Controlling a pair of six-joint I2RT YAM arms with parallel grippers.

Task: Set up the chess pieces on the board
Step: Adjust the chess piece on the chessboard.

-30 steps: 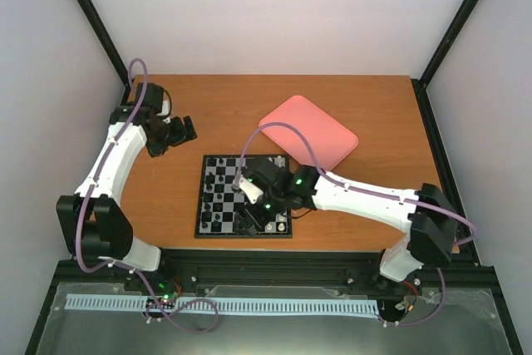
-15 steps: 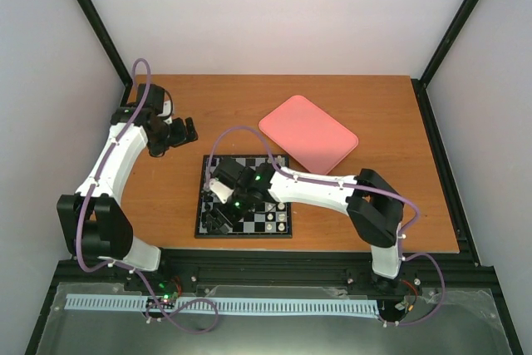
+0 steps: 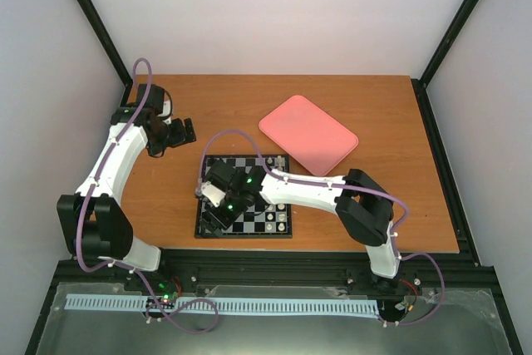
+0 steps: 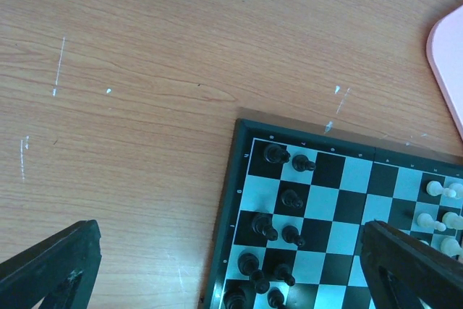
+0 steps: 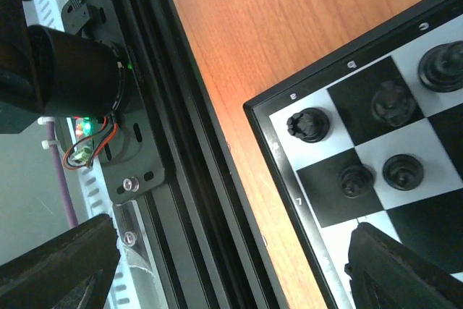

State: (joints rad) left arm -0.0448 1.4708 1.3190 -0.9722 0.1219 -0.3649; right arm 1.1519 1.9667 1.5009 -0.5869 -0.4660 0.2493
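"Naming the step in hand, please."
"Placement of the chess pieces (image 5: 307, 124) on the board (image 3: 245, 226). Black men stand in two files along its left edge. I judge the step to be late, though I cannot count them all."
"Fingers?"
"Right fingers (image 5: 394, 265) wide apart, holding nothing, touching nothing, hovering over the board's near-left corner. Left fingers (image 4: 51, 269) likewise apart and empty, over the counter (image 3: 382, 205) just beyond the far-left corner."
"Next move?"
"Either a fetch of any missing man, or a straightening. Both call for a narrow, vertical approach: the pieces stand close, and a finger could topple a neighbour. White pieces (image 4: 434, 189) and pink tray (image 3: 307, 133) need no attention."
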